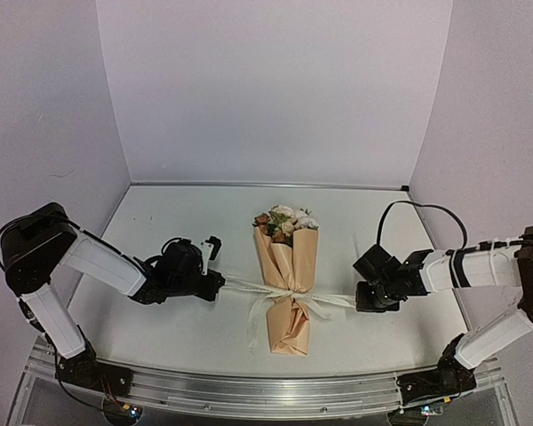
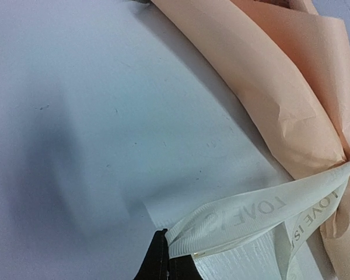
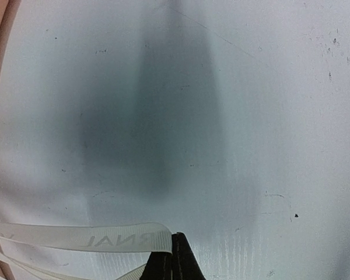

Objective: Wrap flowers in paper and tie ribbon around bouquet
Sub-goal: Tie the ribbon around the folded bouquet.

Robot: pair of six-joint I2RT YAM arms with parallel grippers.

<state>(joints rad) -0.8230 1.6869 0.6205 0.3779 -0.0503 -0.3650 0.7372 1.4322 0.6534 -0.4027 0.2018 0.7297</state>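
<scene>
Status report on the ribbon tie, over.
Both shut on ribbon ends: left pincer, right pincer. Ribbon cinched round bouquet. Nothing in the way.

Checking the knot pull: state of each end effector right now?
left end effector: closed on ribbon.
right end effector: closed on ribbon.

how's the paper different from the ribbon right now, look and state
The paper is plain peach-tan; the ribbon is creamy white with printed lettering. The paper is a broad sheet coned round the flowers; the ribbon is a narrow band cinching its waist. No claw holds the paper; the left claw and right claw each pinch the ribbon.
</scene>
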